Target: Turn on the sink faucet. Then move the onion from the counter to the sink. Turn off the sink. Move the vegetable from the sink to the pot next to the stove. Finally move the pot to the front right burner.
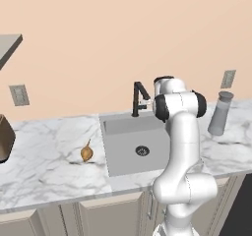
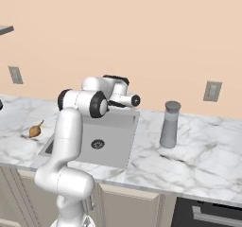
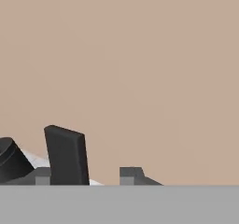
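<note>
Pincer (image 3: 85, 175) of the white arm, seen from the hand camera: two small grey finger tips stand apart at the lower edge, and a flat black part of the sink faucet (image 1: 138, 98) rises in the gap, close against the left tip; whether either tip touches it cannot be told. Sink faucet: slim and black, mounted at the back rim of the sink (image 1: 112, 154), just in front of the peach wall; the arm's hand sits right beside it in the left base view. Sink: a grey basin with a round drain, set into the counter (image 1: 44, 166). Onion (image 1: 86, 153): a golden-brown bulb with a thin pointed tip, lying on the marble counter just left of the sink's left rim. Grey jar (image 1: 219, 113): a tall lidded cylinder, upright on the counter to the right of the sink, well apart from the onion. Wall outlets (image 1: 19, 95) appear above the counter on either side.
</note>
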You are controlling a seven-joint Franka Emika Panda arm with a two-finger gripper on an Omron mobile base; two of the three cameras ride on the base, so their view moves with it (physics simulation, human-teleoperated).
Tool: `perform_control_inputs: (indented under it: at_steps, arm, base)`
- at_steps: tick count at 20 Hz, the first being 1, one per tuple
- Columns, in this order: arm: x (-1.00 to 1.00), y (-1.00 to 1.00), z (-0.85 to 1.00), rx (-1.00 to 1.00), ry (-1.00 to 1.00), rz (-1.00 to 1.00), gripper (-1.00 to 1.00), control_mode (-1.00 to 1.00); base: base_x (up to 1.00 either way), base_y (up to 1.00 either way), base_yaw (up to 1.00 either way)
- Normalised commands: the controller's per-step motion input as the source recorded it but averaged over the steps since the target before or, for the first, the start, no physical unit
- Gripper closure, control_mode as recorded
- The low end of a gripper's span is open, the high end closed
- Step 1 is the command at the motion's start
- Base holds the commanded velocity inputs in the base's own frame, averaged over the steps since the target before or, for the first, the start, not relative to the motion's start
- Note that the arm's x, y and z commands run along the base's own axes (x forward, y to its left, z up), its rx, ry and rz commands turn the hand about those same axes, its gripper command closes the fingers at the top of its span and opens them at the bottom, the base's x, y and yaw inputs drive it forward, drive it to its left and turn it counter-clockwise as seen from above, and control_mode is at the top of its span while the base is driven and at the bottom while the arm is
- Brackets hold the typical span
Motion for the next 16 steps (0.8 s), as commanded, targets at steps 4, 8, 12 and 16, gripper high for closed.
perform_control_inputs:
  at_steps: [4,8,12,16]
  arm:
    - [0.00,-0.93,-0.66,0.11,0.07,-0.03,1.00,-1.00]
    - [0.00,-0.88,-0.66,0.07,0.10,-0.03,1.00,-1.00]
    - [0.00,-0.83,-0.64,0.04,0.11,-0.04,1.00,-1.00]
    - [0.00,-0.81,-0.61,0.04,0.10,-0.04,1.00,-1.00]
  base:
    - [0.00,0.00,0.00]
    - [0.00,0.00,0.00]
    - [0.00,0.00,0.00]
    - [0.00,0.00,0.00]
